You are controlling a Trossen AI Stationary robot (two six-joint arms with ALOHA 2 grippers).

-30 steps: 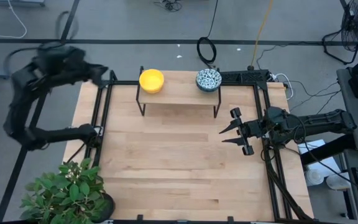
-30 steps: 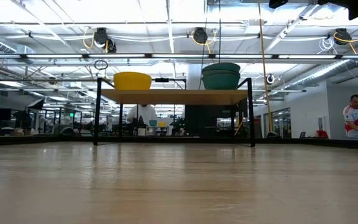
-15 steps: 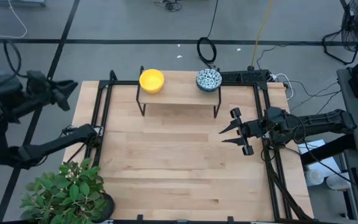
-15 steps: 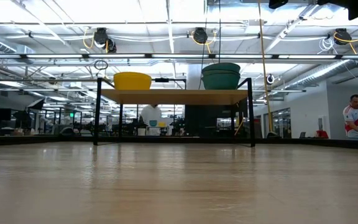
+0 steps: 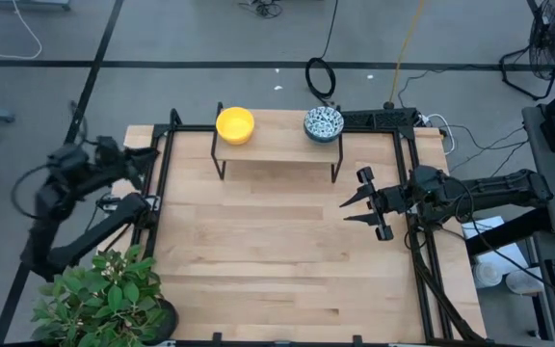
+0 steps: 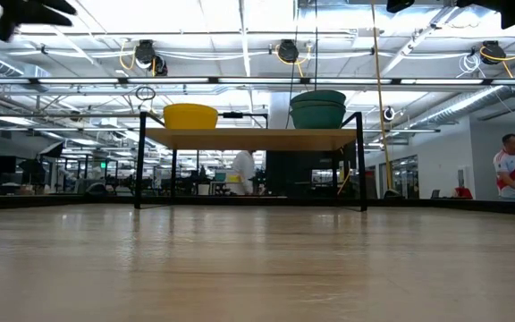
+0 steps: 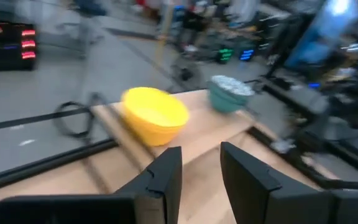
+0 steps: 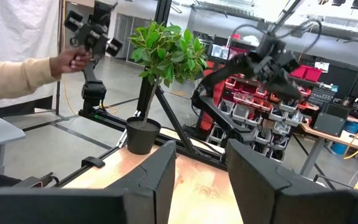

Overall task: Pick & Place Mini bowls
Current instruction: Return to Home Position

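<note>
A plain yellow mini bowl (image 5: 235,124) stands on the left end of a small raised wooden shelf (image 5: 277,146) at the table's far side. A blue-green patterned mini bowl (image 5: 323,123) stands on the shelf's right end; the low view shows two rims (image 6: 318,107) there, one above the other. My left gripper (image 7: 201,167) hangs open beside the table's left edge (image 5: 148,160), pointing toward the shelf. It holds nothing. My right gripper (image 5: 350,209) waits open over the table's right part, also holding nothing.
A potted plant (image 5: 99,294) stands at the table's near left corner, just below my left arm. A black frame (image 5: 162,183) runs along the table's edges. The wide wooden middle of the table (image 5: 277,251) is bare. In the right wrist view, a person's hand (image 8: 67,59) holds a device beyond the table.
My left arm has swung from the table's far left corner out to the left, then down and toward the near edge, ending beside the table's left edge. Its gripper now shows at the top left of the low view. The bowls have stayed where they were.
</note>
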